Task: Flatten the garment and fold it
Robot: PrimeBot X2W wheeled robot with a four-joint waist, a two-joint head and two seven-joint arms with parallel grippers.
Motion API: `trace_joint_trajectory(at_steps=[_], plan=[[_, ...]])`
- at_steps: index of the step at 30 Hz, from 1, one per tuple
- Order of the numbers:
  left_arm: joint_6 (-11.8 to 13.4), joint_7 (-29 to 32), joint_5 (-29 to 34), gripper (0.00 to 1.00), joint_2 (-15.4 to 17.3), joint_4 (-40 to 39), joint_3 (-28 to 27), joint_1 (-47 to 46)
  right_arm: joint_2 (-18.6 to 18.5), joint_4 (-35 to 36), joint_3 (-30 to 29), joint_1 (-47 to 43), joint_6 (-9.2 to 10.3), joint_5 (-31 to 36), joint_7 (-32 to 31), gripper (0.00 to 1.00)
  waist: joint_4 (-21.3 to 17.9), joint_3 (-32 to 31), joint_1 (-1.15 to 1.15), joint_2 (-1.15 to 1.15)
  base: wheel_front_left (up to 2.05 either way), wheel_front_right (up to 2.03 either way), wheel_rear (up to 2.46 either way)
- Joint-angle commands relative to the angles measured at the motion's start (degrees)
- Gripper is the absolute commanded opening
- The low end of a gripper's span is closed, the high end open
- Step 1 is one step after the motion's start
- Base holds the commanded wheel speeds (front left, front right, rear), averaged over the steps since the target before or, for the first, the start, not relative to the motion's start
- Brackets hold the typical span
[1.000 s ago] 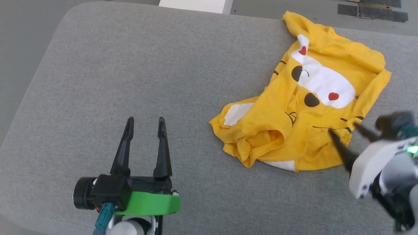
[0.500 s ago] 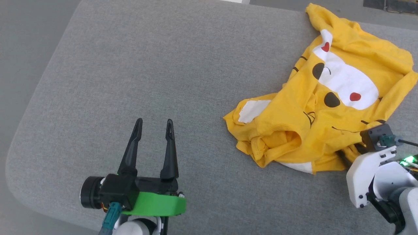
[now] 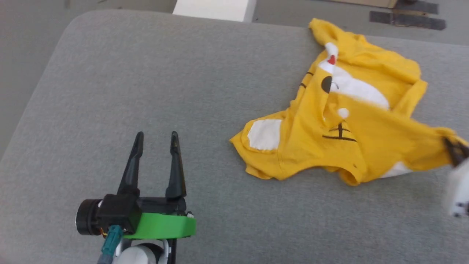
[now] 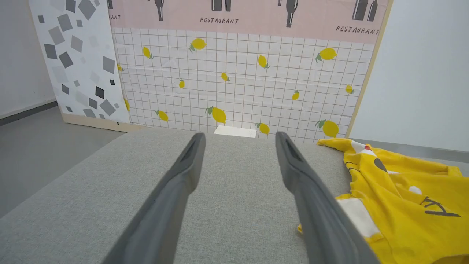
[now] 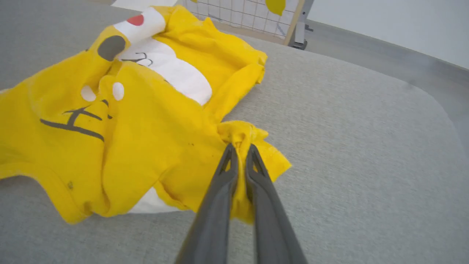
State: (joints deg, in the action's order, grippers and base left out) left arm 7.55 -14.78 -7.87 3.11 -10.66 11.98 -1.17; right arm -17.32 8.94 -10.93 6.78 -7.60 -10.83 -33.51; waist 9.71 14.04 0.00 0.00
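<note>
Lower left, your left gripper [image 3: 157, 134] hangs wide open, empty. At the right edge, your right gripper [image 5: 240, 147] pinches a bunched corner of the garment [image 3: 366, 146], which lies crumpled at the upper right of the worktop [image 3: 146, 73]. Expect light, limp, stretchy cloth: take the opposite hem with the free gripper.

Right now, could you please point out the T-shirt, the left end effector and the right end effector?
T-shirt [image 3: 366, 146], head view, plain yellow cloth by the whiskers.
left end effector [image 3: 157, 133], head view, midway between its open fingertips.
right end effector [image 5: 240, 147], right wrist view, between fingertips pinching the cloth.
</note>
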Motion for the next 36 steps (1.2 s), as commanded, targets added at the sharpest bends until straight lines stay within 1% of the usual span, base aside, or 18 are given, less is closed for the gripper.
trace_joint_trajectory(at_steps=[1,5,7,9,12,14,15,16,18,20,22,24,26,29,32,36], plan=[[-0.4,-0.2,0.8,1.0,-0.2,-0.2,-0.4,0.3,0.7,1.7,-3.3,-2.9,0.11,-0.1,-0.9,0.0,-2.6,-1.8,0.0,0.0,0.0,0.0,0.0],[-0.8,-0.2,1.0,1.0,-0.2,-0.4,-0.9,1.0,4.6,4.7,-13.2,-10.4,0.11,-0.6,-3.4,0.0,-3.8,-1.5,0.0,0.0,0.0,0.0,0.0],[-1.0,-0.2,1.0,1.0,-0.2,-0.4,-0.8,1.1,6.1,5.2,-16.9,-14.1,0.11,0.2,-4.1,0.0,-4.0,-1.2,0.0,0.0,0.0,0.0,0.0],[-1.1,-0.2,1.0,1.0,-0.2,-0.3,-0.8,1.4,8.0,3.9,-20.7,-17.5,0.11,1.9,-4.3,0.0,-4.6,-0.4,0.0,0.0,0.0,0.0,0.0],[-1.4,-0.2,1.2,1.0,-0.2,0.0,-0.8,1.4,9.5,1.4,-22.8,-19.5,0.11,4.8,-2.4,0.0,-5.2,0.1,0.0,0.0,0.0,0.0,0.0],[-1.7,-0.2,1.3,1.0,-0.2,0.4,-0.9,1.5,10.7,-0.9,-23.5,-18.3,0.11,6.5,0.4,0.0,-5.8,0.1,0.0,0.0,0.0,0.0,0.0],[-1.8,-0.2,1.4,1.0,-0.2,0.6,-0.9,1.4,10.9,-2.1,-22.8,-17.4,0.11,7.3,2.1,0.42,-6.2,-0.1,0.0,0.0,0.0,0.0,0.0],[-1.8,-0.2,1.4,1.0,-0.2,0.8,-0.9,1.3,11.0,-2.9,-22.1,-16.5,0.11,7.9,3.5,1.0,-6.4,-0.3,0.0,0.0,0.0,0.0,0.0],[-2.0,-0.2,1.4,1.0,-0.2,1.2,-1.0,1.2,11.6,-3.6,-21.5,-13.3,0.11,8.1,7.6,1.0,-7.0,-0.9,0.0,0.0,0.0,0.0,0.0],[-2.3,-0.2,1.6,1.0,-0.2,1.5,-1.1,1.2,11.8,-3.6,-19.5,-10.9,0.11,8.2,10.6,1.0,-7.5,-1.6,0.0,0.0,0.0,0.0,0.0],[-2.5,-0.2,1.7,1.0,-0.2,1.6,-1.3,1.2,12.3,-2.6,-18.6,-8.2,0.11,7.0,14.0,1.0,-8.0,-2.3,0.0,0.0,0.0,0.0,0.0],[-2.8,-0.2,1.9,1.0,-0.2,1.8,-1.4,1.2,12.6,-0.9,-16.0,-6.5,0.11,6.2,17.5,1.0,-8.3,-3.0,0.0,0.0,0.0,0.0,0.0],[-3.0,-0.2,2.0,1.0,-0.2,1.8,-1.4,1.4,13.0,1.1,-15.0,-5.2,0.11,5.9,22.0,1.0,-8.4,-3.6,0.0,0.0,0.0,0.0,0.0],[-3.2,-0.2,2.1,1.0,-0.2,1.6,-1.3,1.9,13.8,3.6,-13.0,-5.2,0.11,6.4,29.2,1.0,-8.5,-4.4,0.0,0.0,0.0,0.0,0.0],[-3.0,-0.2,2.0,1.0,-0.2,1.0,-1.3,3.2,14.3,4.7,-11.4,-7.3,0.11,7.4,35.0,1.0,-8.5,-5.0,0.0,0.0,0.0,0.0,0.0],[-2.5,-0.2,1.9,1.0,-0.2,0.8,-1.4,5.5,14.4,3.1,-10.8,-10.3,0.11,4.4,39.1,1.0,-8.9,-5.6,0.0,0.0,0.0,0.0,0.0]])
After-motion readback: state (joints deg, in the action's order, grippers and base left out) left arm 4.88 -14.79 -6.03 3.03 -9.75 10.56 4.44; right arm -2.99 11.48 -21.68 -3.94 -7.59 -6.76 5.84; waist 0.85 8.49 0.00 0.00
